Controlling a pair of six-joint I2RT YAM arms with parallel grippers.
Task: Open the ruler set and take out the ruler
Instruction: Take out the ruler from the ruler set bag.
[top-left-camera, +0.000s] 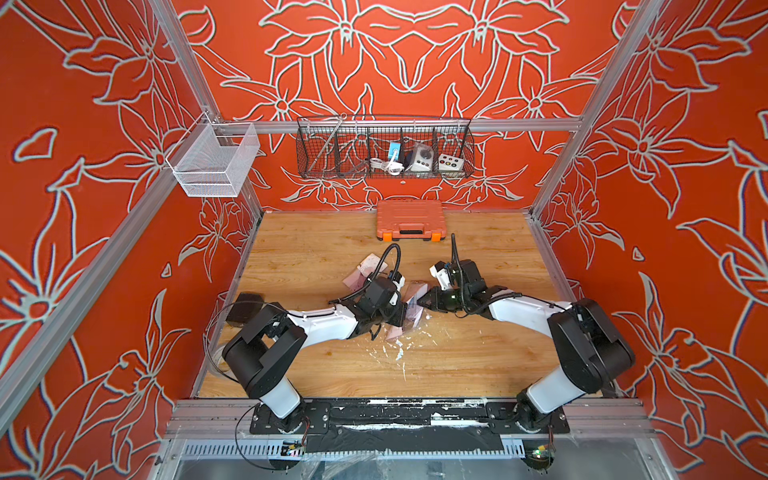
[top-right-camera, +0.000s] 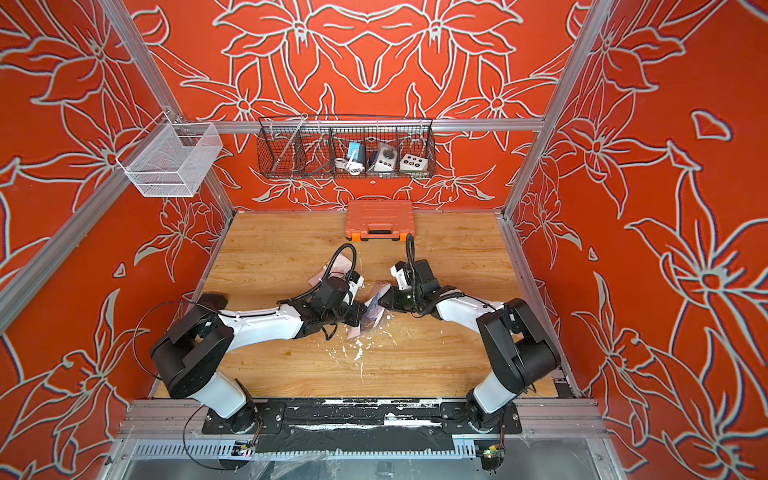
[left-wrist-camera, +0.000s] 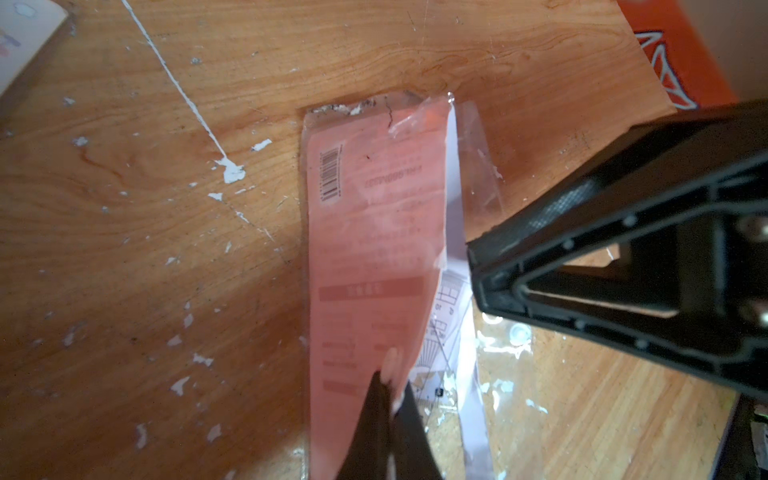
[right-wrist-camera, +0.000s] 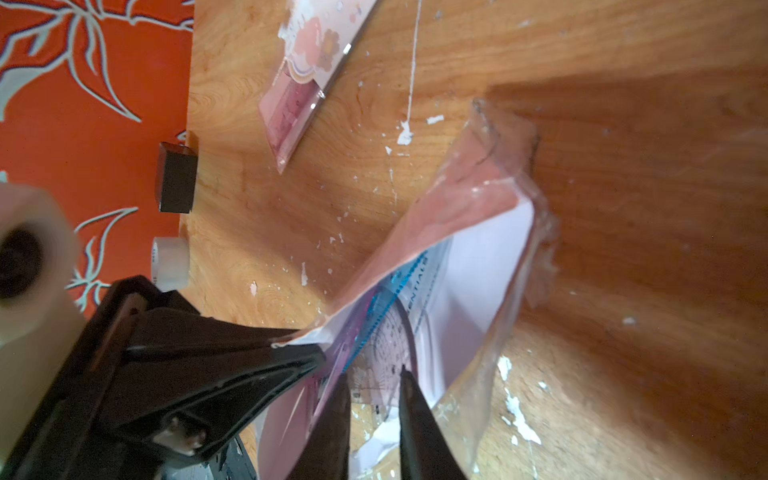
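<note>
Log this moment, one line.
left gripper: shut on ruler pack | right gripper: open, tips at pack mouth | rulers: inside pack

In both top views the left arm's wrist covers part of the clear plastic pouch (top-left-camera: 415, 293) (top-right-camera: 376, 305) pinched by the left gripper (left-wrist-camera: 388, 384), whose 2 fingers run off the frame edge in the left wrist view. Print on the pink card insert (left-wrist-camera: 374, 232) is too blurred to read. Only part of the transparent blue-edged ruler (right-wrist-camera: 374, 320) shows ahead of the right gripper (right-wrist-camera: 374, 374); the card hides the rest.
</note>
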